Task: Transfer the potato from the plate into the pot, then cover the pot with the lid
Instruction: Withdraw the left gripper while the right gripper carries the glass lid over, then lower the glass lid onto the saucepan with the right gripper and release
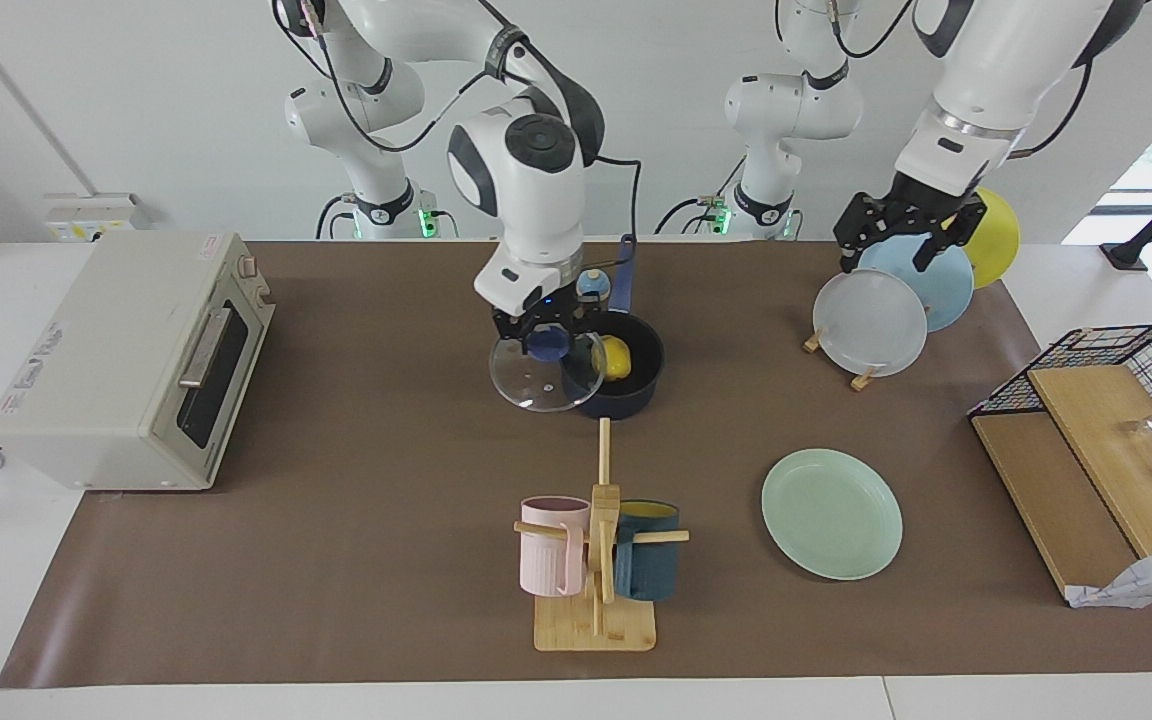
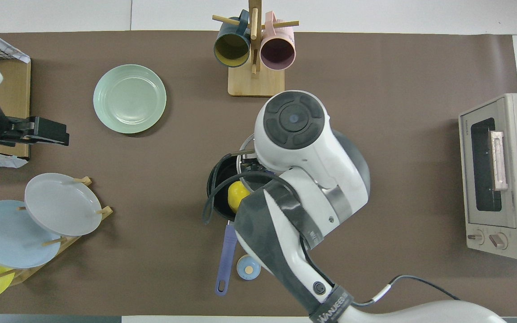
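The potato (image 1: 613,358) lies inside the pot (image 1: 626,378), which stands on the brown mat (image 1: 336,560) near the middle of the table, its long blue handle (image 2: 226,259) pointing toward the robots. The right gripper (image 1: 542,326) is clamped on the blue knob of the glass lid (image 1: 543,375) and holds it in the air, tilted, over the pot's rim on the side toward the right arm's end; the lid overlaps only part of the opening, and the potato shows past its edge. The mint-green plate (image 1: 831,513) lies bare, farther from the robots than the pot and toward the left arm's end. The left gripper (image 1: 904,228) hangs high over the mat between the wire basket and the mint-green plate, its jaws spread wide with nothing between them.

The mat between pot and toaster oven (image 1: 126,360) is open, as is the strip along the mat's edge farthest from the robots on either side of the mug stand (image 1: 596,600). A small blue-and-tan domed object (image 2: 248,267) sits just beside the pot handle, nearer to the robots than the pot.

Counted: one potato, one pot, one lid, one mint plate; three plates in the rack, grey-white (image 1: 869,322), light blue (image 1: 926,275) and yellow (image 1: 994,235); two mugs on the stand, pink (image 1: 551,545) and dark teal (image 1: 648,565); one toaster oven; one wire basket (image 1: 1136,360) with wooden boards at the left arm's end.
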